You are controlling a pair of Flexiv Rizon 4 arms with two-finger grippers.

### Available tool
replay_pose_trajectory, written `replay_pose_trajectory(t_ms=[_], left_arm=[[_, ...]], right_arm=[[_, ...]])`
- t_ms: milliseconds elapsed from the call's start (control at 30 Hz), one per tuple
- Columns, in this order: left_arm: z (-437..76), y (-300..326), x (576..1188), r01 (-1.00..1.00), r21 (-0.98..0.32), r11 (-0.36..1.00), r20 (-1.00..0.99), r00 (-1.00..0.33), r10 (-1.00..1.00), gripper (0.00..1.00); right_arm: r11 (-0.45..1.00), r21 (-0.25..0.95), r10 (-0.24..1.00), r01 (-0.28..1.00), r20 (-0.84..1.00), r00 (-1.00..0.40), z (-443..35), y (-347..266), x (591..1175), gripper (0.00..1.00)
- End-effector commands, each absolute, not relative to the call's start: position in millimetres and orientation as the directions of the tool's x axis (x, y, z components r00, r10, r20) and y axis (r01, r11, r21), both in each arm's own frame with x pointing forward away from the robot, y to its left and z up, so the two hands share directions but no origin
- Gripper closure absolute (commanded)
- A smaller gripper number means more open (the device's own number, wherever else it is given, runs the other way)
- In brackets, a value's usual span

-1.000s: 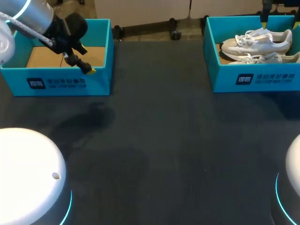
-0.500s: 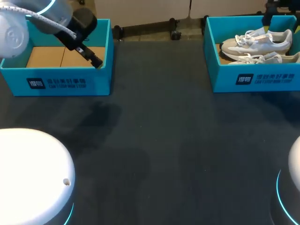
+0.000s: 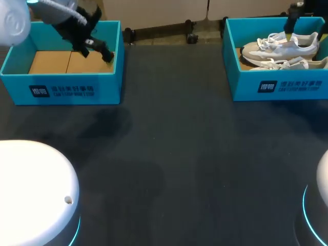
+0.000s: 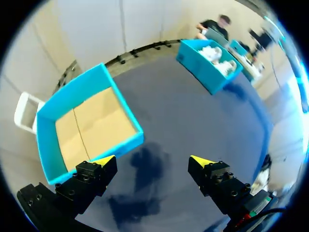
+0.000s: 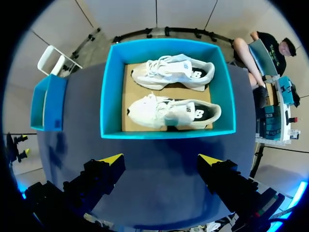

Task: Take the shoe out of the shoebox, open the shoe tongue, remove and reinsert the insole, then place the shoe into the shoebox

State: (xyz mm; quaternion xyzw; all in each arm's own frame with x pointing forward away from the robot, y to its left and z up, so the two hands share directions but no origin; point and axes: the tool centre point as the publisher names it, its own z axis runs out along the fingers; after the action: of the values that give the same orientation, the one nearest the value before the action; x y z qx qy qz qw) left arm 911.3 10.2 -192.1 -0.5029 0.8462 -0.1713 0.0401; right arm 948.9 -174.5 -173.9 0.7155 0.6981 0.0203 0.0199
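Dark matte table (image 3: 179,154), two open teal cardboard shoeboxes set well apart toward its far edge. The left shoebox (image 3: 61,89) (image 4: 44,145) shows only a tan cardboard floor with a seam down the middle. The right shoebox (image 3: 287,87) (image 5: 111,92) (image 4: 205,72) holds the pair of white lace-up sneakers, side by side on its cardboard floor, toes pointing toward the left shoebox. The far sneaker (image 3: 282,46) (image 5: 171,72) lies along the back wall. The near sneaker (image 3: 292,63) (image 5: 174,112) lies just beside it, closer to the printed front wall; neither is out of the box. The left gripper (image 3: 97,53) (image 4: 152,160) hangs over the left shoebox near its inner front corner, arm coming in from the upper left. In the left wrist view its yellow-tipped fingers stand wide apart with nothing between them, bare table showing through the gap and the left shoebox ahead of it. The right gripper (image 3: 292,23) (image 5: 161,158) is high over the front rim of the right shoebox, only partly seen from the head view. In the right wrist view its fingers are likewise spread wide and hold nothing, and the right shoebox with both sneakers sits ahead of them, clear of the tips.
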Motion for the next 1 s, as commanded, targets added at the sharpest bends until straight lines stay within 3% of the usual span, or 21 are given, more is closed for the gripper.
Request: replay_pose_trajectory(t_ms=[33, 233, 600, 1000], left_arm=[[-193, 5, 927, -0.954, -0.190, 0.232, 0.178, -0.265, -0.948, 0.00], [-194, 1, 932, -0.983, -0.148, 0.108, 0.207, -0.137, -0.969, 0.00], [-203, -9, 920, -0.990, -0.110, 0.086, 0.144, -0.102, -0.984, 0.00], [-219, -22, 918, -0.996, -0.092, 0.009, 0.139, -0.022, -0.990, 0.00]], right_arm=[[-0.011, 0.051, 1.000, 0.999, -0.011, 0.012, -174, -165, 934, 0.00], [0.001, 0.043, 1.000, 0.999, 0.030, -0.002, -176, -146, 906, 0.00], [0.079, 0.066, 0.995, 0.995, 0.058, -0.083, -189, -126, 856, 0.00], [0.059, 0.044, 0.998, 0.997, 0.034, -0.061, -213, -133, 841, 0.00]])
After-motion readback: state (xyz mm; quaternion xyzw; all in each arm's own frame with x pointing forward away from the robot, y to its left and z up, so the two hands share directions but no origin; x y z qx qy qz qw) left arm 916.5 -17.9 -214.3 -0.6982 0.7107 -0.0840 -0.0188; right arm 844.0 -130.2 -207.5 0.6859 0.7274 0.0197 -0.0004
